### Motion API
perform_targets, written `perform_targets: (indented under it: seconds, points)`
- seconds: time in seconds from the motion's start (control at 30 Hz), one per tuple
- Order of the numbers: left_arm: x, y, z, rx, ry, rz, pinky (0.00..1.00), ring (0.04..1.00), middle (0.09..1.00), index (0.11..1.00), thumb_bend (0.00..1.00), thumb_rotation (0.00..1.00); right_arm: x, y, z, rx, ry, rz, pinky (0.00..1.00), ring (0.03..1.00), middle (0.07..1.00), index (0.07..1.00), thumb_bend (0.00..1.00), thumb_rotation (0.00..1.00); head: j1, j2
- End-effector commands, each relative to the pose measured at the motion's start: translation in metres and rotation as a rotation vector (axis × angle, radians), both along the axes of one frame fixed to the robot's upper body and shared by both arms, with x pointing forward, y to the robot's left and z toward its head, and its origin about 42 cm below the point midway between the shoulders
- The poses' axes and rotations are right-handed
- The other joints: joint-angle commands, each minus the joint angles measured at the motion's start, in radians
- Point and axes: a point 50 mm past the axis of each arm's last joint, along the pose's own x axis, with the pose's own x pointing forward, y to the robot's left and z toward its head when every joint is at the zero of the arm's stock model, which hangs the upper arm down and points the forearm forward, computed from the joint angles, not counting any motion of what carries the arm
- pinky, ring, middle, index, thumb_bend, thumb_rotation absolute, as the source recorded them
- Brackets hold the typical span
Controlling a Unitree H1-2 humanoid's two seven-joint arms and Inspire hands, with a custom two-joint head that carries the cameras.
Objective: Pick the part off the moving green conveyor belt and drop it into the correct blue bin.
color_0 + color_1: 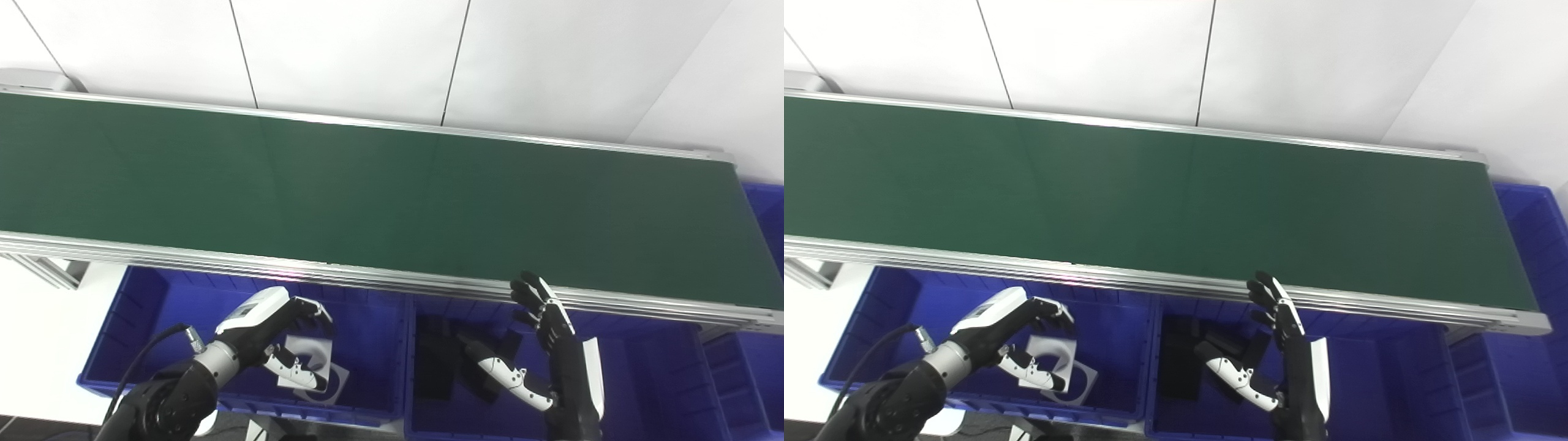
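Observation:
The green conveyor belt (380,196) runs across the view and carries no part. My left hand (275,334) hovers over the left blue bin (147,306), fingers curled but apart from the thumb. A white part (315,361) with a ring-shaped edge lies in the bin just under it, and I see no grip on it. My right hand (551,331) is open, fingers stretched up toward the belt's near rail, over the middle blue bin (643,373). That bin holds black parts (438,361).
The belt's aluminium near rail (367,278) overhangs the back of the bins. Another blue bin (765,214) stands at the belt's right end, and one more (741,380) sits at the lower right. White wall panels stand behind the belt.

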Motion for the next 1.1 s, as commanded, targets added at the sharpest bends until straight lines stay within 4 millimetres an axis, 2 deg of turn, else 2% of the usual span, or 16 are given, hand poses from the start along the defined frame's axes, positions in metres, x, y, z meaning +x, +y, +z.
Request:
perform_targets:
  seconds: [0.0,0.17,0.27,0.47,0.6,0.77,0.93,1.07]
  points:
    - [0.006,-0.001,0.014,-0.002,-0.047,-0.013,0.68,0.899,0.984,0.884,0.8,0.3,0.0,0.002,0.01,0.009,-0.05,0.002,0.74,0.824,0.831,0.871,0.68,0.22,-0.002,-0.002]
    - [0.005,0.0,0.016,-0.022,-0.046,-0.022,0.72,0.943,1.0,0.91,0.88,0.39,0.0,0.002,0.01,-0.001,-0.055,0.001,0.75,0.821,0.828,0.869,0.68,0.23,-0.006,-0.006]
    - [0.002,0.001,0.02,-0.089,-0.066,-0.023,0.73,0.932,0.991,0.891,0.9,0.39,-0.001,0.003,0.01,0.005,-0.051,0.003,0.76,0.821,0.831,0.872,0.67,0.23,-0.009,-0.006]
    - [-0.003,0.0,0.026,-0.442,-0.075,-0.019,0.8,0.884,0.909,0.842,0.87,0.36,-0.003,0.001,0.011,-0.002,-0.035,0.0,0.75,0.823,0.826,0.871,0.68,0.27,-0.022,-0.006]
    - [-0.007,-0.004,0.028,-0.642,-0.106,-0.02,0.83,0.879,0.889,0.843,0.86,0.36,-0.004,0.001,0.012,-0.002,-0.036,0.002,0.77,0.833,0.828,0.871,0.69,0.27,-0.032,0.0]
    - [-0.013,-0.013,0.025,-0.89,-0.108,0.021,0.84,0.896,0.908,0.865,0.86,0.37,-0.004,0.0,0.012,0.008,-0.038,0.007,0.77,0.837,0.831,0.873,0.7,0.27,-0.044,0.006]
    - [-0.018,-0.016,0.018,-0.971,-0.123,0.098,0.87,0.909,0.921,0.884,0.89,0.43,-0.004,0.0,0.013,0.011,-0.035,0.014,0.77,0.835,0.83,0.877,0.72,0.29,-0.049,0.007]
    - [-0.021,-0.016,0.009,-1.002,-0.123,0.146,0.88,0.912,0.917,0.882,0.89,0.44,-0.005,-0.001,0.014,0.01,-0.032,0.018,0.77,0.834,0.833,0.879,0.73,0.29,-0.057,0.007]
